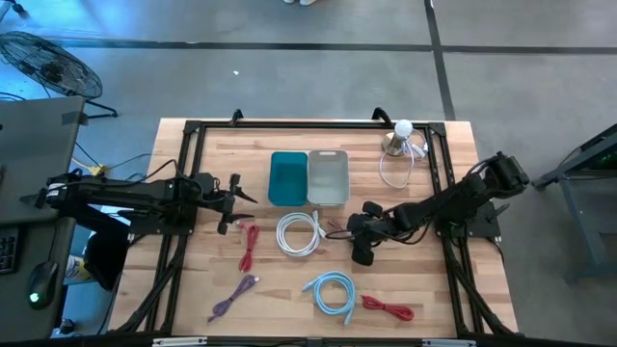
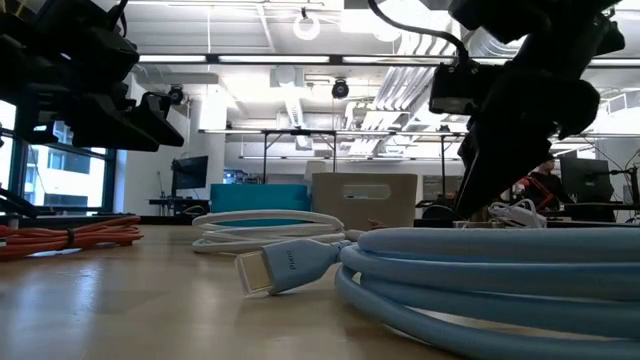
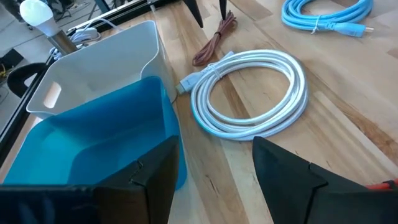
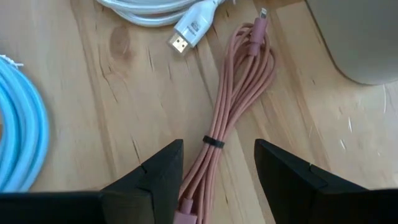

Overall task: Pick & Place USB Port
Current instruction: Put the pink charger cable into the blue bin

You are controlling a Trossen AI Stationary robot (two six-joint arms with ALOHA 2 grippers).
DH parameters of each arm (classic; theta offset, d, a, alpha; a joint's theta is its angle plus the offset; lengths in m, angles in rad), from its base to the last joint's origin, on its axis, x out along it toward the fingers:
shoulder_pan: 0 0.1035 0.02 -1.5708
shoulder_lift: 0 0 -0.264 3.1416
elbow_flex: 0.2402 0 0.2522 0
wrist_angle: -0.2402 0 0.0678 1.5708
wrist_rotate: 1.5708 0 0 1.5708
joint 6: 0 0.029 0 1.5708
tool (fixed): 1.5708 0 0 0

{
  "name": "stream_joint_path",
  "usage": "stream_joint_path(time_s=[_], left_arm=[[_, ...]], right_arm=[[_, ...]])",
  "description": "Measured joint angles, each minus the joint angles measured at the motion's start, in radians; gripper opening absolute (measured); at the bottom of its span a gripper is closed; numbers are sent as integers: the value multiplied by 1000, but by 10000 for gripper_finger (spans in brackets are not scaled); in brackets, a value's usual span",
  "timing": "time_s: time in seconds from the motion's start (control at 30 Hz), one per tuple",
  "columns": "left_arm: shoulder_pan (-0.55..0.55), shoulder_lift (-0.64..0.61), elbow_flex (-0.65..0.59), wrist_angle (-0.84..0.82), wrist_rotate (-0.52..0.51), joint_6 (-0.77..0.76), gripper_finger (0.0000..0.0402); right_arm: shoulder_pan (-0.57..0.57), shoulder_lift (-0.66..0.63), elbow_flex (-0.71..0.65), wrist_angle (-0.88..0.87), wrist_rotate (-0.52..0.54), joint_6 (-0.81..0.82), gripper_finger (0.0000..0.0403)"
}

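The right end effector [image 4: 217, 171] hung low over a pink cable [image 4: 233, 118] lying on the surface [image 1: 434, 299] just beside the grey bin [image 1: 328, 177], its fingers apart and straddling the bundle with nothing gripped. The left end effector [image 3: 214, 180] waited on the far side of the teal bin [image 1: 287, 178], fingers also apart and empty, facing both bins and the white cable [image 3: 249, 93].

The pink cable looked light and limp, a long folded hank cinched by a dark tie [image 4: 214, 142] near its middle. I'd take hold there, where the strands were bunched; pinched nearer an end, the loops would likely sag or slide.

Counting from above: two bins, teal and grey, side by side. Six cables near them: one white, one light blue [image 1: 330, 291], one purple [image 1: 231, 297], two red [image 1: 249, 245] [image 1: 388, 308], and the pink one. One lamp [image 1: 398, 137] stood behind the grey bin.
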State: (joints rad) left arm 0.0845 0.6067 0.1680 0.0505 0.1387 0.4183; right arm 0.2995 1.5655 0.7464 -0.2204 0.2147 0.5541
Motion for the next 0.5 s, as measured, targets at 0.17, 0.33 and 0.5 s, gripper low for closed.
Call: stream_joint_path(time_s=[0.17, 0.33, 0.5], left_arm=[[0, 0, 0, 1, -3, 0, 200], [0, 0, 0, 1, -3, 0, 200], [0, 0, 0, 1, -3, -1, 200]], right_arm=[[2, 6, 0, 5, -36, 14, 191], [1, 29, 0, 17, -69, 25, 191], [-6, 82, 0, 44, -81, 21, 191]])
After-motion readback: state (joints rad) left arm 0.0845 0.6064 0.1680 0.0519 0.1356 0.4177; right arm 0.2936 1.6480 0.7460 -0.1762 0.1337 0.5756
